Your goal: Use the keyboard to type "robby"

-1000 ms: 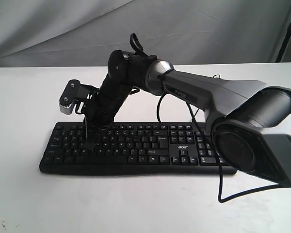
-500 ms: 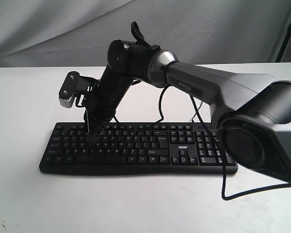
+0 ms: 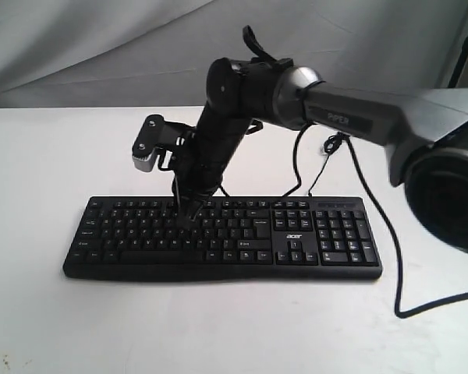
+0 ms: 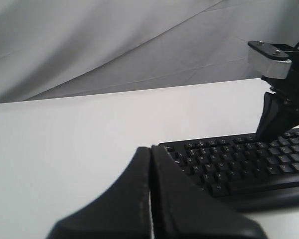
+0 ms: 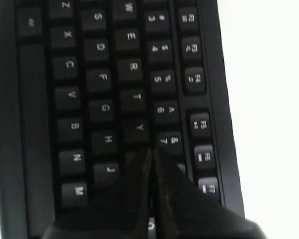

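The black keyboard (image 3: 312,234) with white legends and an "acer" logo lies across the middle of the white table (image 3: 47,156). My right arm reaches over it from the right. Its right gripper (image 3: 189,216) is shut, tips pointing down at the letter rows left of centre. In the right wrist view the shut right gripper (image 5: 152,151) hovers beside the Y, 7 and J keys of the keyboard (image 5: 99,74); I cannot tell whether it touches a key. My left gripper (image 4: 150,149) is shut and empty, off the end of the keyboard (image 4: 229,164); the exterior view does not show it.
A thin black cable (image 3: 327,148) runs off behind the keyboard. Another black cable (image 3: 396,265) hangs from the right arm and loops on the table at the right. A grey cloth backdrop (image 3: 101,47) closes the far side.
The right arm has swung rightward along the key rows, carrying its shut gripper from the keyboard's left part toward the middle letters. The keyboard has not moved.
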Robot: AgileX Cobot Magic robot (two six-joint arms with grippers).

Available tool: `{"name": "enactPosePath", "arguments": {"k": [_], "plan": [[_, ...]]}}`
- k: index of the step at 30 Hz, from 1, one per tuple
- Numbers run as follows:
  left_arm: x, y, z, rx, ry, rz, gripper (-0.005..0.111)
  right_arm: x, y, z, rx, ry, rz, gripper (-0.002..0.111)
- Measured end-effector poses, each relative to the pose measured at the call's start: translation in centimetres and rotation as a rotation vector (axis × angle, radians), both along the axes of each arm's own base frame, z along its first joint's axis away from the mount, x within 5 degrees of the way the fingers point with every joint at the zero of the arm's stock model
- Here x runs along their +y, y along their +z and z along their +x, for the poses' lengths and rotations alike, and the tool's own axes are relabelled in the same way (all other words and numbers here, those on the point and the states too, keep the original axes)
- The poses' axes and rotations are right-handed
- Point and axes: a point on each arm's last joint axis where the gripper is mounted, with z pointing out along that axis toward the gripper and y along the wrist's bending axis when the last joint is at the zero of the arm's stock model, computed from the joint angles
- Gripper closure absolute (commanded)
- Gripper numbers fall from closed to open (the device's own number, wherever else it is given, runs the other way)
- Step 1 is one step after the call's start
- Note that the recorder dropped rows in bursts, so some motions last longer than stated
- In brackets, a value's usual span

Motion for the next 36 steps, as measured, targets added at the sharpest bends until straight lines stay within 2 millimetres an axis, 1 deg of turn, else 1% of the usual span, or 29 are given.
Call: {"name": "enactPosePath", "arguments": {"k": [1,7,10,16,24,36], "plan": [[0.0,0.0,0.0,0.0,0.0,0.0,0.107,-0.5,-0.3,-0.2,0.003,-0.009,0.003,0.108],[0.0,0.0,0.0,0.0,0.0,0.0,0.107,-2.7,0.1,-1.2,0.003,-0.05,0.042,0.108],[0.0,0.0,0.0,0.0,0.0,0.0,0.107,-3.4,-0.5,-1.2,0.001,-0.066,0.053,0.108],[0.0,0.0,0.0,0.0,0.0,0.0,0.107,-3.4,-0.7,-1.1,-0.005,-0.074,0.063,0.108],[0.0,0.0,0.0,0.0,0.0,0.0,0.107,-3.3,-1.6,-0.9,-0.008,-0.086,0.063,0.108],[0.0,0.0,0.0,0.0,0.0,0.0,0.107,-3.4,-1.7,-0.8,-0.01,-0.089,0.051,0.108]]}}
